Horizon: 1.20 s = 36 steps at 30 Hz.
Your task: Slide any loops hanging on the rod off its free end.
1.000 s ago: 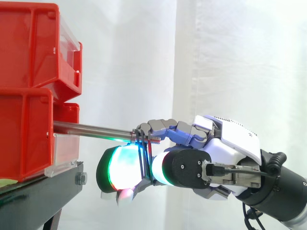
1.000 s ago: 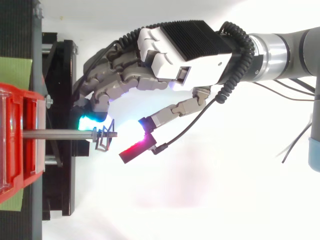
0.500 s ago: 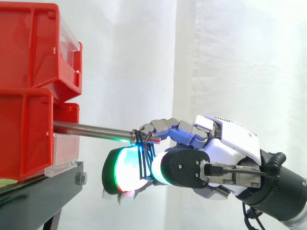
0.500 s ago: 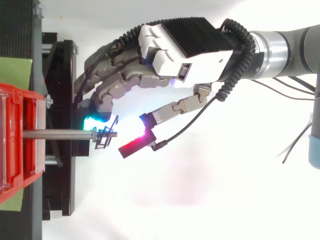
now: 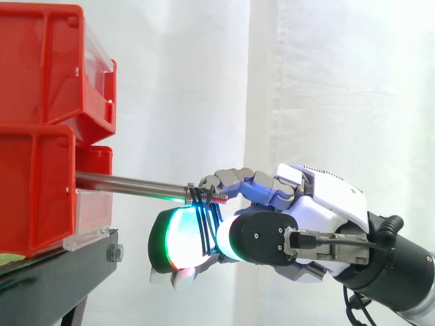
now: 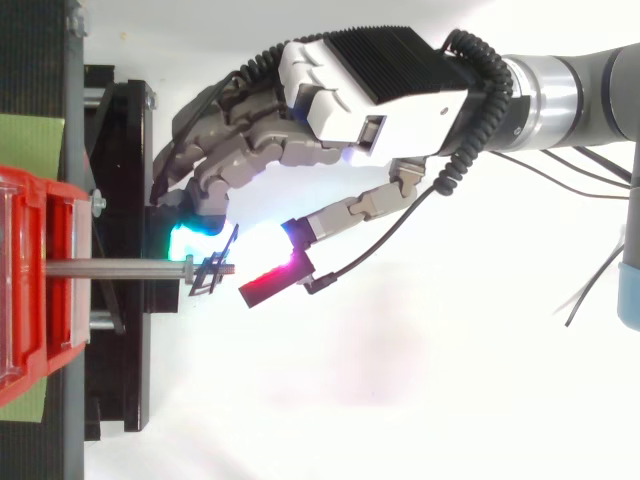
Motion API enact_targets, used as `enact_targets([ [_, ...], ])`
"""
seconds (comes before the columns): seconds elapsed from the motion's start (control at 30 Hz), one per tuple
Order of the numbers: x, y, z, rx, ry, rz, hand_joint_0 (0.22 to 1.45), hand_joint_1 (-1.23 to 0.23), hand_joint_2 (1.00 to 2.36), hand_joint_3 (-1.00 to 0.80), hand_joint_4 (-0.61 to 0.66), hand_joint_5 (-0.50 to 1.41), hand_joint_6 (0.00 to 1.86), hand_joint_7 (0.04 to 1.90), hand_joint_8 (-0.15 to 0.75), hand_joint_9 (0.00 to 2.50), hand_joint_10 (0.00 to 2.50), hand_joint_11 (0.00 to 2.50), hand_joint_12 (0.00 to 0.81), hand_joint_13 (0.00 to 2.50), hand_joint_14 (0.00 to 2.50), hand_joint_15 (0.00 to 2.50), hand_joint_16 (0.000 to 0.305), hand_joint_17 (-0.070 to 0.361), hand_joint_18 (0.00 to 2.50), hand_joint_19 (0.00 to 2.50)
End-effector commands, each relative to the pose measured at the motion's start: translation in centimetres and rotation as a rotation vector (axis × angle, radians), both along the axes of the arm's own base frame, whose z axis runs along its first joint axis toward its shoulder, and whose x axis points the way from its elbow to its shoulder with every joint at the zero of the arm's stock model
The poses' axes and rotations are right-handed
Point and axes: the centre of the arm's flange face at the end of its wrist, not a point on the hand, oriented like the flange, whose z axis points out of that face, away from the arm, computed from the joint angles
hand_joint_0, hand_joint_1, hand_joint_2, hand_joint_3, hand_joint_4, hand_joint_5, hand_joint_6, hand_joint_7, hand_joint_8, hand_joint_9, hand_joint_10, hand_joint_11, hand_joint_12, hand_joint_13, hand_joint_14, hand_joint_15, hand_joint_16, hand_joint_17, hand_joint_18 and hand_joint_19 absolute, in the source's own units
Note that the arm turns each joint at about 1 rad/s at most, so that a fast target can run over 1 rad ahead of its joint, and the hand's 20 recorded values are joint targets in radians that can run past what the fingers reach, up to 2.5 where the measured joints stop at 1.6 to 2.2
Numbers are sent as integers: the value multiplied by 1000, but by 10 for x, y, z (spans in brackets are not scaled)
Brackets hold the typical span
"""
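We see the hand at the rod's free end, loops just before it; we cannot tell its grip; white curtain behind.

rod base hidden behind bins, loops too thin to count, maybe 3, arm cut off at rt
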Motion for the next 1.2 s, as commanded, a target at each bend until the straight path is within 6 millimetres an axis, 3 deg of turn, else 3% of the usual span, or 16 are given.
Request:
enact_targets([
  [0.0,-1,-2,0,17,9,20,615,-718,1025,45,-67,-195,949,804,272,838,21,554,388,672,13,343,58,130,576,399],
  [0.23,-3,-2,7,-9,4,61,619,-718,1023,41,-66,-192,949,808,277,849,19,551,396,681,14,340,59,133,586,405],
  [0.3,-5,-4,24,-17,-2,61,620,-718,1022,38,-67,-191,949,799,282,851,21,556,399,683,13,337,59,134,590,400],
  [0.43,-10,-6,33,-29,61,51,622,-719,1019,37,-63,-190,949,798,285,863,18,564,405,685,13,339,60,136,596,397],
  [0.97,-21,-7,20,-103,208,12,621,-717,1017,22,-28,-190,949,789,292,863,20,555,409,686,12,336,61,138,600,401],
  [1.17,-34,-15,34,-75,308,-28,603,-701,1018,-24,40,-189,939,805,292,859,20,554,412,681,13,346,61,138,593,402],
])
